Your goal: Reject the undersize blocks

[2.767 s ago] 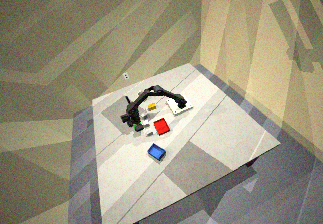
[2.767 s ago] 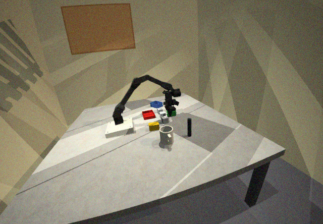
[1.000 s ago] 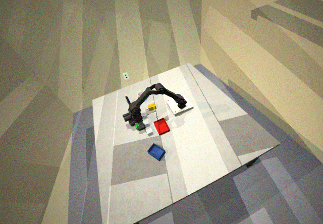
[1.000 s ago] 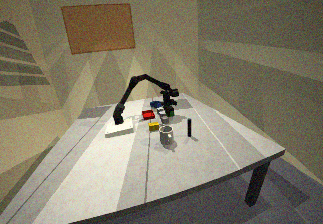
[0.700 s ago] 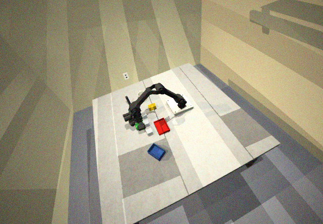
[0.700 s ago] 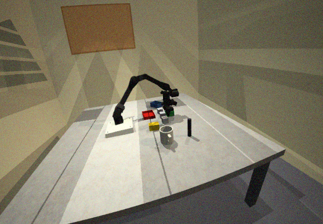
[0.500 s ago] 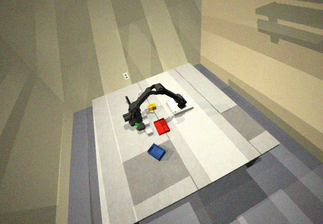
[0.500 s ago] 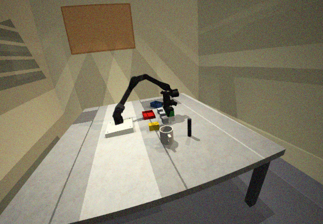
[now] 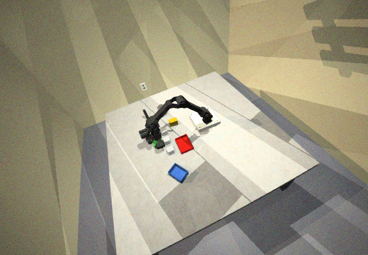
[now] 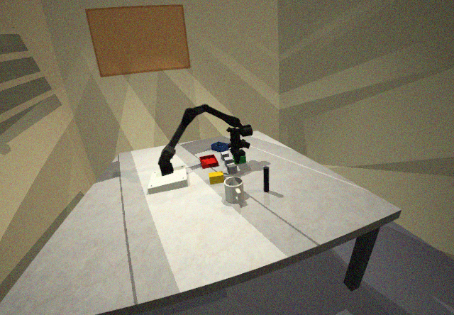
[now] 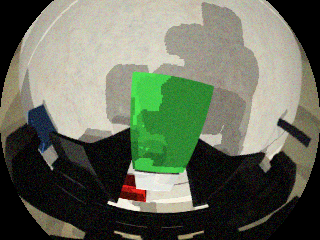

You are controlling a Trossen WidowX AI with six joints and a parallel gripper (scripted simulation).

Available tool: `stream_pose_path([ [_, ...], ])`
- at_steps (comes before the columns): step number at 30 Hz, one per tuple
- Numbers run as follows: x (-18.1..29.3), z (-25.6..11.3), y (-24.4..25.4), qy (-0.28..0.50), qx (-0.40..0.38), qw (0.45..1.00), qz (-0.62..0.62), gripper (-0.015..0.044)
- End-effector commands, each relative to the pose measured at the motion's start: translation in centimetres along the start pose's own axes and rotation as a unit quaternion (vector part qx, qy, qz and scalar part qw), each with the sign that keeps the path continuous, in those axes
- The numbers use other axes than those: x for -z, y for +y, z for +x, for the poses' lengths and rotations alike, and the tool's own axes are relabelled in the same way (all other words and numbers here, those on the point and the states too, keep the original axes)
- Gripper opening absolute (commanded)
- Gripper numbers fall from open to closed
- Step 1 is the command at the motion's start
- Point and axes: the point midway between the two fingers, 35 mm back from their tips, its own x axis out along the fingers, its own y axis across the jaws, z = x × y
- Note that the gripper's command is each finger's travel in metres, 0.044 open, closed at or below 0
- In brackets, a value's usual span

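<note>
Green block-shaped GO gauge [image 9: 155, 143] [image 10: 240, 159] [image 11: 167, 125] clamped in your black gripper's [image 9: 157, 144] [image 10: 239, 157] [image 11: 162, 157] jaws. In top view, row of pale-grey steel blocks [image 9: 165, 139] [image 10: 228, 160] [image 11: 157, 181] lies from gauge's one to four o'clock, shallow red reject tray [image 9: 184, 143] [image 10: 208, 162] [image 11: 134, 193] beyond at three. You'd likely shift towards row, lining up gauge before lowering; its probing end can't be told.

The top view looks steeply down from high above the table [image 9: 207, 199] [image 10: 205, 245]; the exterior view looks across it from a raised spot beyond the near edge, toward the board [image 10: 139, 40]. Both, set well back, share the whole arm [image 9: 166, 107] [image 10: 179, 132]. The wrist view looks closely along the fingers.
</note>
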Motion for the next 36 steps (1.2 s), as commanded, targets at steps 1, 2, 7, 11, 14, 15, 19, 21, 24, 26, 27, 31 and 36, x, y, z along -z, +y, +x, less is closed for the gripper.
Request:
stream_pose_path([
  [1, -0.2, -0.3, 0.1, -0.004, -0.002, 1.0, 0.002, 0.0],
  [2, -0.3, -0.3, 0.1, -0.004, -0.002, 1.0, 0.002, 0.0],
  [7, -0.6, -0.2, 0.0, -0.005, -0.002, 1.0, 0.002, 0.0],
  [11, -0.9, -0.2, 0.0, -0.005, -0.002, 1.0, 0.002, 0.0],
  [14, -0.9, -0.2, 0.0, -0.005, -0.002, 1.0, 0.002, 0.0],
  [15, -0.9, -0.2, 0.0, -0.005, -0.002, 1.0, 0.002, 0.0],
  [19, -0.9, -0.2, 0.0, -0.005, -0.002, 1.0, 0.002, 0.0],
  [21, -0.9, -0.2, 0.0, -0.005, -0.002, 1.0, 0.002, 0.0],
  [24, -1.1, -0.2, 0.0, -0.006, -0.002, 1.0, 0.002, 0.0],
  [26, -1.2, -0.2, 0.0, -0.006, -0.002, 1.0, 0.002, 0.0],
  [27, -1.3, -0.2, 0.0, -0.006, -0.002, 1.0, 0.002, 0.0],
  [31, -1.6, -0.1, 0.0, -0.006, -0.002, 1.0, 0.002, 0.0],
  [36, -1.6, -0.1, 0.0, -0.006, -0.002, 1.0, 0.002, 0.0],
])
